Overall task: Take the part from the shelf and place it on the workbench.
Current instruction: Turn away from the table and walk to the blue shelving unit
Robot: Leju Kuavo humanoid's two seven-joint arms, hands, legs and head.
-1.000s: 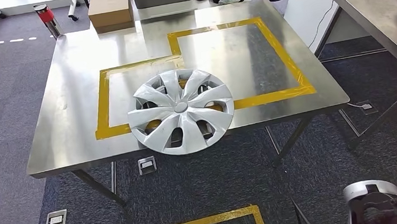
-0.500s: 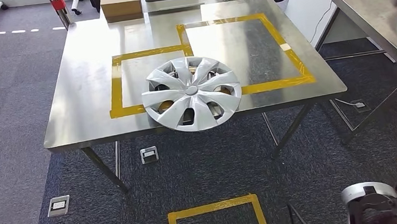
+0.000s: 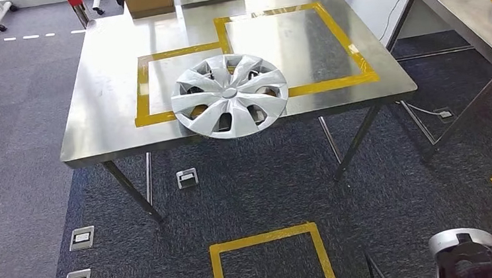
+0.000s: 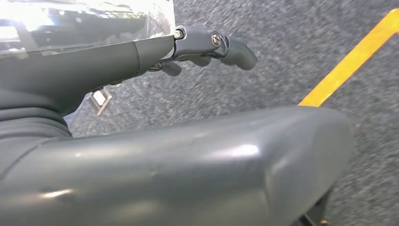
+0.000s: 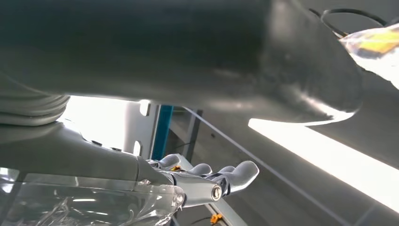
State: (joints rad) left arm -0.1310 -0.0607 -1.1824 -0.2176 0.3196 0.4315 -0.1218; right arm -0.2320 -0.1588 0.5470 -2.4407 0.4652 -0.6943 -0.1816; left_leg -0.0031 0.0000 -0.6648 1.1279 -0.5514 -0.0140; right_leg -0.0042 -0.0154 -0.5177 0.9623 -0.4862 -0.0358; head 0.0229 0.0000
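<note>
The silver wheel cover rests on the steel workbench, farther from the camera than a second ago as the robot backs off, so the placing looks done; the left hand and right hand hold nothing, fingers loosely extended.

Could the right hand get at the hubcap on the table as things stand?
Probably not yet. The hubcap lies at the near edge of the table, nothing covering it, but open carpet separates it from the robot, and the right hand points up by its body.
</note>
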